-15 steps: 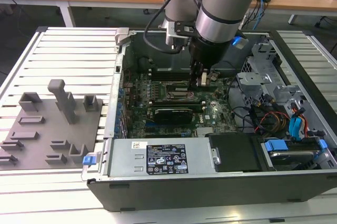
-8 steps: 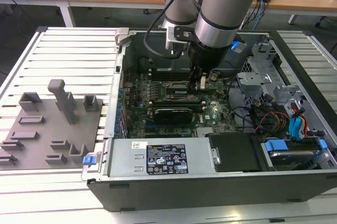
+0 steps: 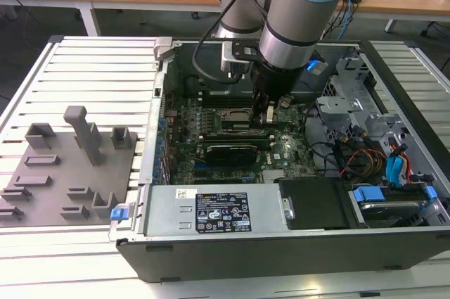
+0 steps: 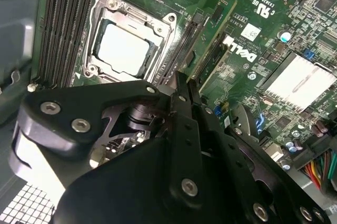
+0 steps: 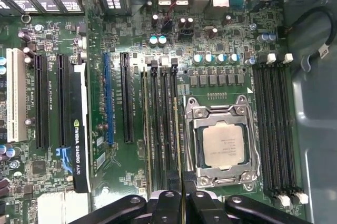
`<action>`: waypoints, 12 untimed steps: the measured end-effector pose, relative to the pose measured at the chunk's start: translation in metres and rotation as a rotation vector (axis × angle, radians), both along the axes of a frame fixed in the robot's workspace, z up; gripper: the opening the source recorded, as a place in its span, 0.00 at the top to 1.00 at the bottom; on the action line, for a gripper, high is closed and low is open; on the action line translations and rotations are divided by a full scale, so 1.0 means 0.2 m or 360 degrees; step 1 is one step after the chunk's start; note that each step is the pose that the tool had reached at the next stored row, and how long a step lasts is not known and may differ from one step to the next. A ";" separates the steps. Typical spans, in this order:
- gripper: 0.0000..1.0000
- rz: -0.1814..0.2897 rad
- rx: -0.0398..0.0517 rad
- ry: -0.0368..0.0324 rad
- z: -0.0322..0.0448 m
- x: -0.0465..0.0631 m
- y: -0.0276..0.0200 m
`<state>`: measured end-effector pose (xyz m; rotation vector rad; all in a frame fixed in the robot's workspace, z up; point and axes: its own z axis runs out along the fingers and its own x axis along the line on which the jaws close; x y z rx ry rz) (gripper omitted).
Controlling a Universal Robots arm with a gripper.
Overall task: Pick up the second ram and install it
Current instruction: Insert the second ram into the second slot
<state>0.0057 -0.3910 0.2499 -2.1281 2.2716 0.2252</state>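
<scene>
In the first wrist view the second ram [image 5: 178,139] is a thin green stick seen edge-on. It stands along the black memory socket nearest the processor socket [image 5: 224,147]. My gripper [image 5: 182,195] is shut on its near end, one black finger on each side. I cannot tell whether the stick is pressed home. Another green stick [image 5: 145,129] sits in a socket a few rows away and shows its chips in the second wrist view [image 4: 213,55]. In the exterior view the gripper [image 3: 265,116] reaches down into the open computer case [image 3: 151,172], over the motherboard.
A black graphics card [image 5: 79,129] stands upright in a slot beside the memory sockets. More empty memory sockets [image 5: 274,129] lie on the far side of the processor. Coloured cables [image 3: 365,151] and drive bays crowd the case toward the exterior view's right. The grey fixture plate [image 3: 70,165] lies outside the case.
</scene>
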 end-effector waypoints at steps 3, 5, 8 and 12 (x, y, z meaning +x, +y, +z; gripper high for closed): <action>0.87 0.0000 0.0000 0.0000 -0.012 0.00 0.000; 0.87 0.0000 0.0000 0.0000 -0.021 0.00 0.000; 0.87 0.0000 0.0000 0.0000 -0.040 -0.01 0.000; 0.87 0.0002 -0.0013 -0.0002 -0.041 -0.10 -0.002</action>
